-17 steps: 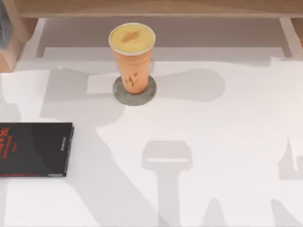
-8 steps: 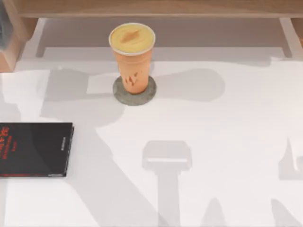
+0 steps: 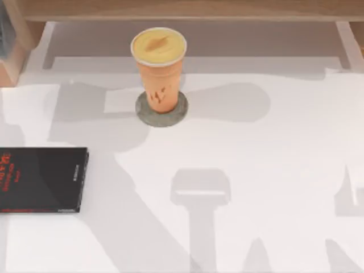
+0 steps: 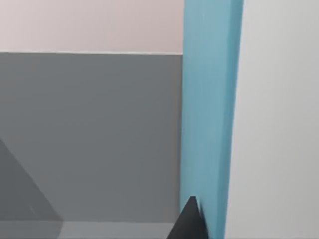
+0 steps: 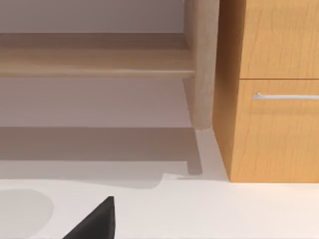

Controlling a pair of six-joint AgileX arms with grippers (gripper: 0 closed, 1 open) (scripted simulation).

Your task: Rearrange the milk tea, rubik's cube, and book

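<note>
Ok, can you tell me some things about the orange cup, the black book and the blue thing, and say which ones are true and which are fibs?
1. The milk tea stands upright on a flat grey round disc. True.
2. The black book lies on the table's right side. False: it lies on the left side.
3. The milk tea has no lid on. True.
4. The light blue book lies beside the milk tea in the top view. False: it shows close up in the left wrist view.
</note>
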